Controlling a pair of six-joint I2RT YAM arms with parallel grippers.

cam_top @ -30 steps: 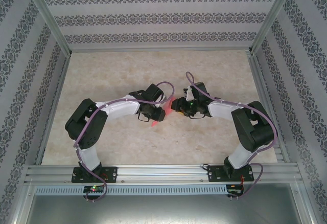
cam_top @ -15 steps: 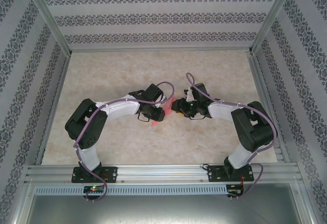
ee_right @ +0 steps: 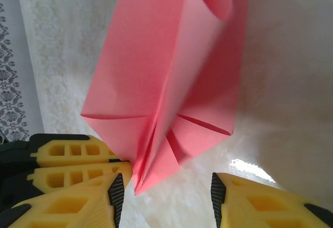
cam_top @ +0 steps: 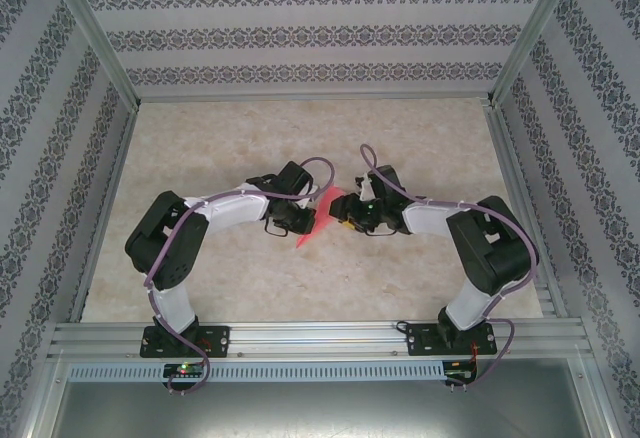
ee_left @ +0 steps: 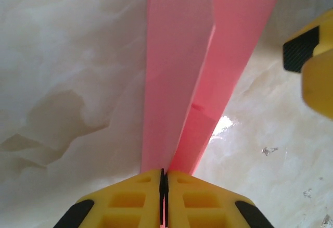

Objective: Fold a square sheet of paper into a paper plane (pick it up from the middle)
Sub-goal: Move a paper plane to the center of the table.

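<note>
The pink-red sheet of paper (cam_top: 313, 226), folded into a long pointed shape with layered flaps and creases, hangs between the two grippers above the table. My left gripper (ee_left: 164, 175) is shut on one end of it, and the folded paper (ee_left: 177, 72) runs straight away from the jaws. My right gripper (ee_right: 165, 192) is open around the pointed end of the paper (ee_right: 156, 82), whose tip lies close to the left finger pad (ee_right: 116, 191) and apart from the other. The left gripper's fingers (ee_right: 73, 157) show beside that tip. In the top view the left gripper (cam_top: 298, 220) and right gripper (cam_top: 348, 218) face each other.
The marble-patterned table (cam_top: 300, 138) lies under both arms. Patterned walls and metal frame posts (cam_top: 95, 48) enclose it on three sides. A metal rail (cam_top: 320, 338) carries the arm bases at the near edge.
My left gripper has closed onto the paper. The right jaws have opened slightly. More of the paper now shows between the grippers, and both wrists have shifted a little to the left.
</note>
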